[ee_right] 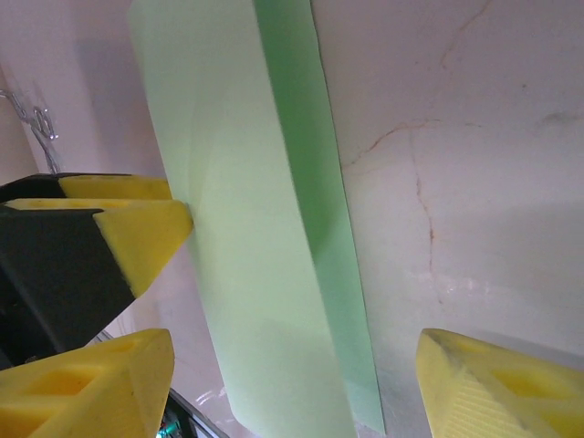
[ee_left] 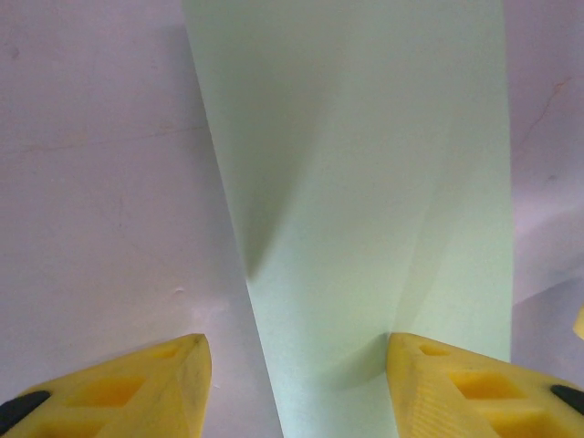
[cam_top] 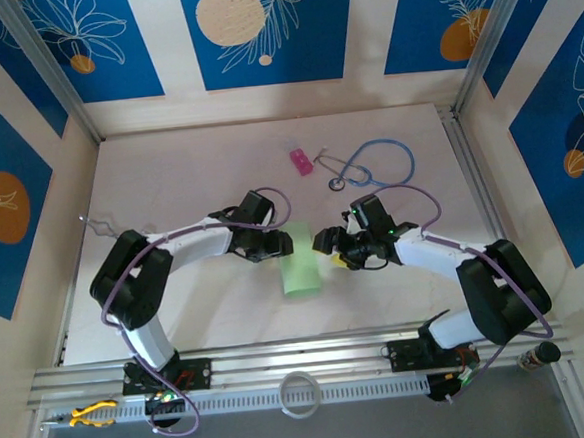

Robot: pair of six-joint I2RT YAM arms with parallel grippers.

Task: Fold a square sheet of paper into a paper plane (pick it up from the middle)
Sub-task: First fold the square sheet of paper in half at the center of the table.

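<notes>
The white, faintly veined table (cam_top: 170, 187) was seen from above, walled by blue panels with leaf motifs. Two black-and-white arms, the left arm (cam_top: 189, 244) and the right arm (cam_top: 445, 253), were bent inward over its middle. Between them the light-green paper sheet (cam_top: 300, 264) was laid flat on the table, folded into a long narrow strip, matte and thin, with soft creases (ee_left: 365, 182) and a darker doubled band along one long edge (ee_right: 265, 255).

The left gripper (cam_top: 274, 243) was held with its yellow wedge-shaped fingers spread wide (ee_left: 294, 365), one long edge of the strip lying between them. The right gripper (cam_top: 326, 243) was likewise held wide apart (ee_right: 294, 365), straddling the strip from the opposite side. In the right wrist view, a yellow fingertip (ee_right: 137, 228) of the left gripper was pressed against the paper's edge.

Well behind the arms, a blue stethoscope (cam_top: 341, 182) was left coiled on the table, and a small pink block (cam_top: 301, 161) was placed just beside it, both apart from the paper.
</notes>
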